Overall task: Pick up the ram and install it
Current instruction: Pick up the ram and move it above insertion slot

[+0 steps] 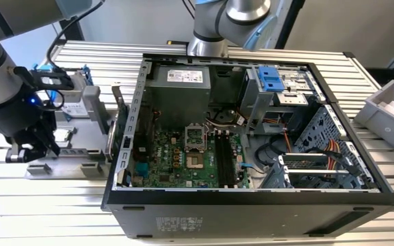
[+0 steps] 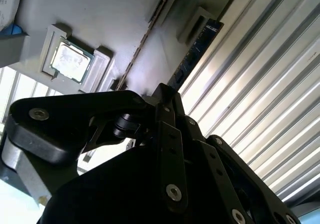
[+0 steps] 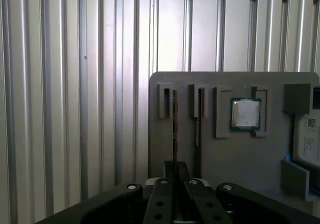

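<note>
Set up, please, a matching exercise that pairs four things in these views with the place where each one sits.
Things:
1. ram
2. processor chip
3. grey bin
4. blue bracket

Places:
A. inside the open computer case
B. at the exterior view's right edge, outside the case
C. standing on edge in a slot of the grey holder
D. lying flat in a recess of the grey holder

Pairs: 1-C, 2-D, 3-B, 4-A

An open black computer case point(image 1: 252, 207) lies on the ribbed desk point(image 1: 39, 210), a green motherboard point(image 1: 173, 161) and grey power supply point(image 1: 180, 87) inside it. Beside the case, at the exterior view's left, a grey plate point(image 1: 67, 152) bears a processor chip point(image 3: 245, 114); opposite stands a grey bin point(image 1: 389, 110).
</note>
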Controlling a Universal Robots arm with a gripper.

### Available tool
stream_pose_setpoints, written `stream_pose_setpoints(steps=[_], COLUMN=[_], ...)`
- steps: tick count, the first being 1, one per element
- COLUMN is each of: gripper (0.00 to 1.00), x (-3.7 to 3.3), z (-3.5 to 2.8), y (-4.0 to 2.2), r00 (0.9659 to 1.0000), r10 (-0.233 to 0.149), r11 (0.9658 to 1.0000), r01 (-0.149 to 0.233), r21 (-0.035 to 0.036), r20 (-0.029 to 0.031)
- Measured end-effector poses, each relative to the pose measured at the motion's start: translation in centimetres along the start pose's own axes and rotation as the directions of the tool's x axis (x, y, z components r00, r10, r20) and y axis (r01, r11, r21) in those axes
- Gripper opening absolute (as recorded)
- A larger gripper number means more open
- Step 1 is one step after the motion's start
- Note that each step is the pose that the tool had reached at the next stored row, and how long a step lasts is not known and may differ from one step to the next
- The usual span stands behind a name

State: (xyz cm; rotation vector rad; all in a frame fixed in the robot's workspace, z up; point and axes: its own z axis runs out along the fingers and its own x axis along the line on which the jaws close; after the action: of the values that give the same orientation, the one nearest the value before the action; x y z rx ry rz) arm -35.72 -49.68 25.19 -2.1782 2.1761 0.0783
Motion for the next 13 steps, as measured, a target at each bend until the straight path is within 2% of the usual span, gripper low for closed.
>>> stream_pose_setpoints(steps=[13], gripper=[0.00], x=[-0.12], z=[-1.57], y=[-0.01], r00=[1.0000], r10=[0.000], r11=[1.0000], r01=[0.000], r21=[0.0000], r20=[0.0000])
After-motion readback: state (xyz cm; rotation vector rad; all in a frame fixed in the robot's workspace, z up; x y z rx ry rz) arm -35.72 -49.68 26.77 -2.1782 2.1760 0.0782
